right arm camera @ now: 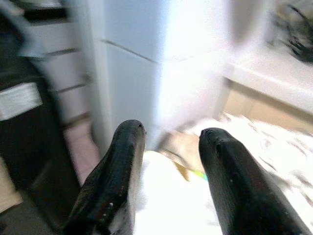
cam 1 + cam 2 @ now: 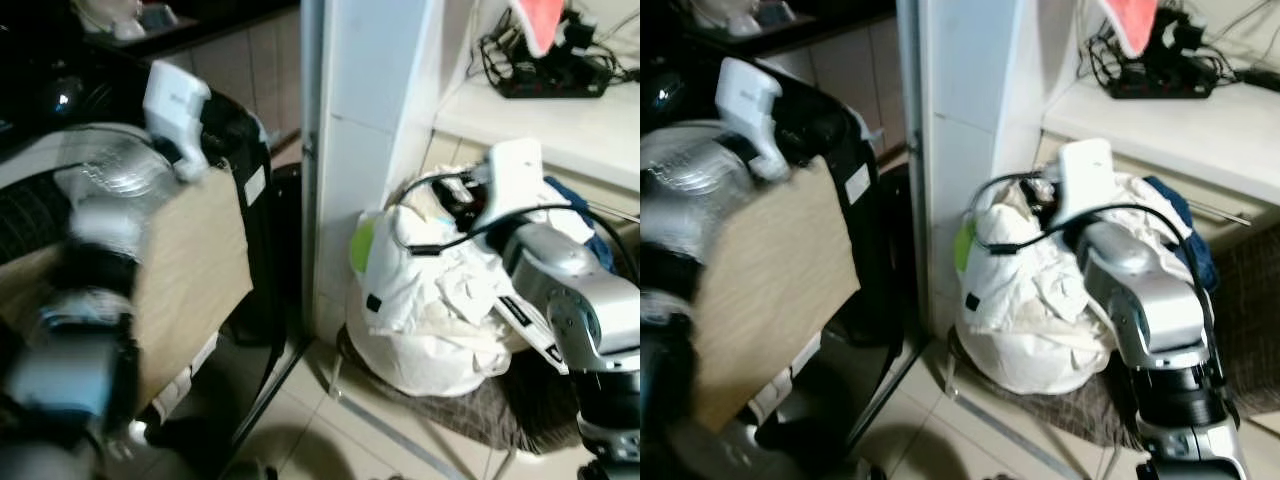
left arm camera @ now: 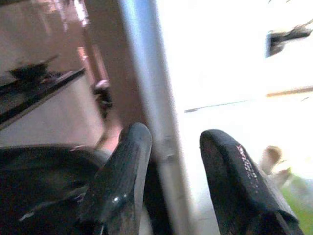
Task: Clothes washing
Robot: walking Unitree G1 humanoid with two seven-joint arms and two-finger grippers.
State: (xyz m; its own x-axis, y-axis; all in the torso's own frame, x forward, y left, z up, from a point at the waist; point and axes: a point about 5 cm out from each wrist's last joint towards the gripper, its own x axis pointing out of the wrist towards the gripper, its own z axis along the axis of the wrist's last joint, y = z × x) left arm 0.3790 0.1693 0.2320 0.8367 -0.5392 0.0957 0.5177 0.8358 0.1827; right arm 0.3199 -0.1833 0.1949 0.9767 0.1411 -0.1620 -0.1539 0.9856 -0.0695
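The right gripper [image 1: 166,171] hangs with its fingers spread and empty, just above a heap of white laundry [image 2: 430,300] piled in a white bag on a low brown seat, at the foot of a white pillar [image 2: 365,130]. By my reading the step in hand is the reach for clothes; next it must drop lower and close on a fold of cloth. The left gripper [image 3: 171,186] is raised, fingers apart and holding nothing, near a black machine [image 2: 235,200] draped with brown cloth [image 2: 190,270]. A counter [image 2: 560,125] carrying tangled cables [image 2: 545,60] overhangs the heap, and the arm's own cable crosses it.
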